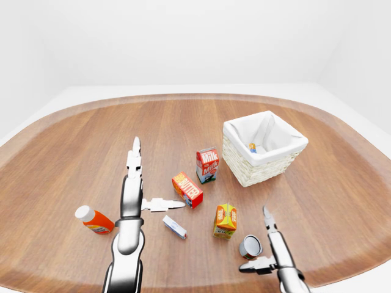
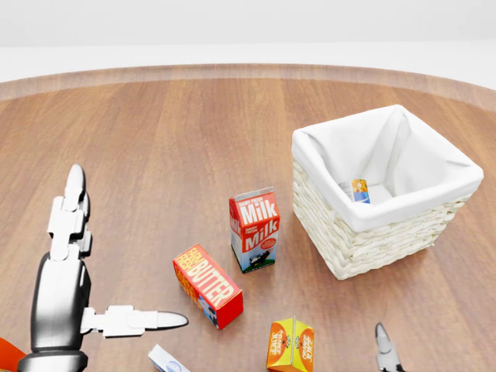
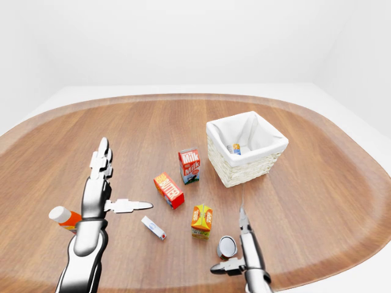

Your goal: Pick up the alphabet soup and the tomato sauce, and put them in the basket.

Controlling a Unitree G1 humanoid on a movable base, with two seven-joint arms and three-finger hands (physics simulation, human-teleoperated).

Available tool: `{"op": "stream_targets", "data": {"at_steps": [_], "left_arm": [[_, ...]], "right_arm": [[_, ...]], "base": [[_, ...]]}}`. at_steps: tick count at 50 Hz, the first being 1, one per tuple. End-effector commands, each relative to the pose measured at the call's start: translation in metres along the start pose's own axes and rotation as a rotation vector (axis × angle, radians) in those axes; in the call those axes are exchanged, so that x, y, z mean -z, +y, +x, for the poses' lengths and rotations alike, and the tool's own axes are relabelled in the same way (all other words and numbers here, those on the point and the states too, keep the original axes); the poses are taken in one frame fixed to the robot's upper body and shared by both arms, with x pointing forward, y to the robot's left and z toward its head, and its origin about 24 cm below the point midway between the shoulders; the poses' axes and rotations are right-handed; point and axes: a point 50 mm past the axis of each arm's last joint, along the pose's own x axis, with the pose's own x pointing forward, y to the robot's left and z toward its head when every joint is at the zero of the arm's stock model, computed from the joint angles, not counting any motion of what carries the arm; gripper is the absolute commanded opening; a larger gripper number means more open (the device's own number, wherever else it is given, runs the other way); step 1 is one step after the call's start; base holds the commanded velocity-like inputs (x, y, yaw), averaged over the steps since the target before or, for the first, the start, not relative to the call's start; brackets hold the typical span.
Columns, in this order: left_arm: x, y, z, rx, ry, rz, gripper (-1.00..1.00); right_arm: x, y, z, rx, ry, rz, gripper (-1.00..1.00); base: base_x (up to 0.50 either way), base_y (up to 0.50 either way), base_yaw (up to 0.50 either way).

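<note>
Risk lay with the can (image 1: 250,246), upright near the table (image 1: 73,134) edge: a clumsy nudge from the right hand (image 1: 269,259) could have tipped it over. Left to right: the left hand (image 1: 135,195) was spread open, holding nothing, beside the butter (image 1: 187,189); the can sat just left of the right fingers (image 1: 267,215), also open and empty. One small item (image 1: 252,147), label unreadable, already lay in the basket (image 1: 243,171).
</note>
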Motion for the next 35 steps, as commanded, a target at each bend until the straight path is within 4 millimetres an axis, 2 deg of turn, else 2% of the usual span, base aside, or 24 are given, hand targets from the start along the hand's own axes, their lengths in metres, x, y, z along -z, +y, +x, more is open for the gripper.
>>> {"op": "stream_targets", "data": {"at_steps": [1, 12, 26, 35], "left_arm": [[-0.0012, 0.0005, 0.0001, 0.003, -0.006, 0.01, 1.0], [-0.0022, 0.0008, 0.0005, 0.002, -0.011, 0.009, 1.0], [-0.0023, 0.0016, 0.0013, -0.001, -0.012, 0.007, 1.0], [-0.0019, 0.0013, 0.001, 0.001, -0.01, 0.008, 1.0]], "right_arm": [[0.0046, 0.0038, 0.003, 0.0, 0.018, -0.027, 1.0], [0.0109, 0.007, 0.0066, 0.004, 0.042, -0.062, 1.0], [0.0053, 0.0061, 0.0085, 0.003, 0.016, -0.066, 1.0], [0.0094, 0.0086, 0.0109, 0.004, 0.033, -0.084, 1.0]], "base": [[0.0, 0.0, 0.0], [0.0, 0.0, 0.0], [0.0, 0.0, 0.0], [0.0, 0.0, 0.0]]}}
